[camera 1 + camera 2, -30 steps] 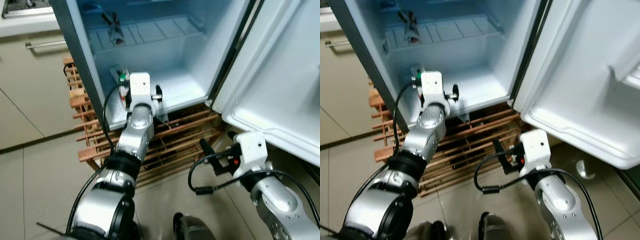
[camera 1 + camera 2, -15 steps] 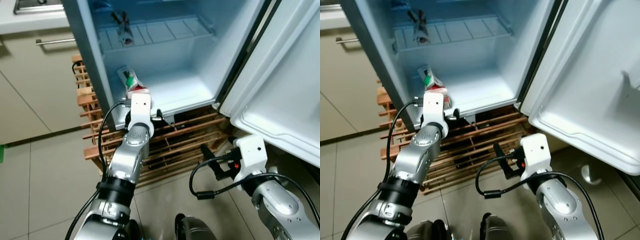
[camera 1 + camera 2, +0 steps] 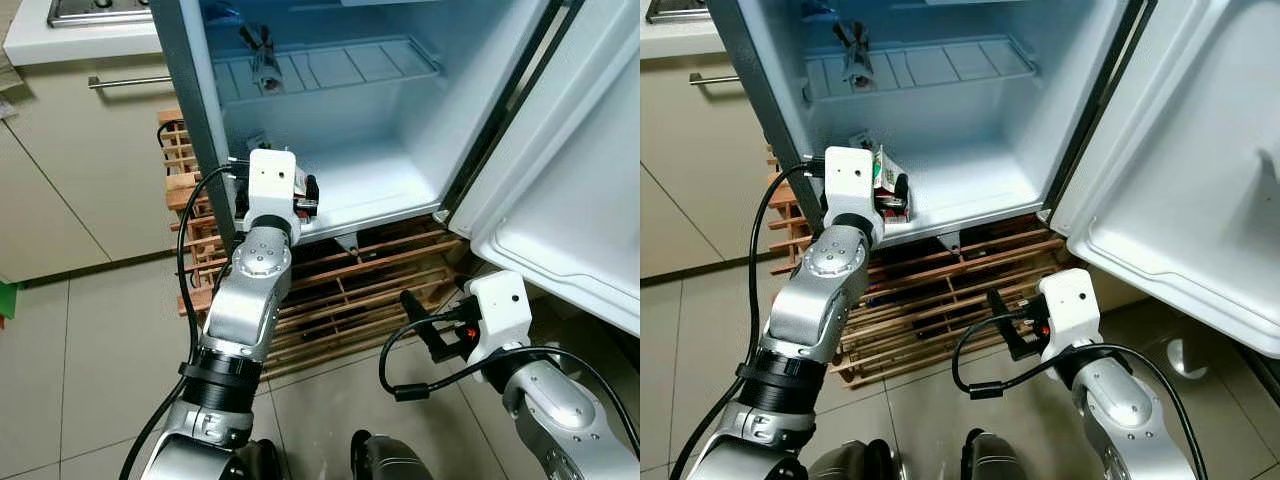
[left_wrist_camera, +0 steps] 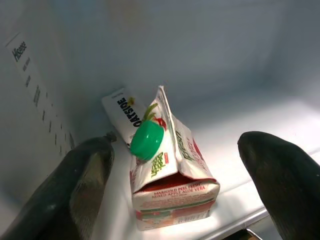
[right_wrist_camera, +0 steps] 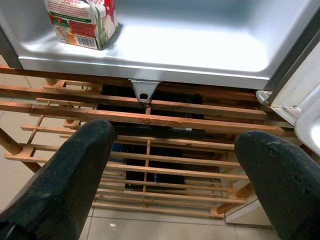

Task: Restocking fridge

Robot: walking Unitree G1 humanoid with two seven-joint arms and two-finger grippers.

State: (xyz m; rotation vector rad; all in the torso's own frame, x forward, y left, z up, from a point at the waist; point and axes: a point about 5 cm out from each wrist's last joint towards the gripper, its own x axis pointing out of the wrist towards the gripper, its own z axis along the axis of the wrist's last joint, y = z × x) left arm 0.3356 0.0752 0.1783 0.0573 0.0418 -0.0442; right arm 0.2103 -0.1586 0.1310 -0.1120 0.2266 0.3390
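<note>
Evidently the placing step was done; the juice carton (image 4: 167, 175) stood on the fridge floor (image 3: 375, 185), near the left wall; the left gripper (image 4: 177, 175) gaped wide, holding nothing; next, close it on the carton.

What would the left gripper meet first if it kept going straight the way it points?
Most likely the juice carton with the green cap, standing on the fridge floor between the open fingers of the left gripper. Behind it lies a second white carton.

Beige tile floor (image 3: 90, 350); cream cabinet (image 3: 70, 180); wooden rack (image 3: 940, 300).
</note>
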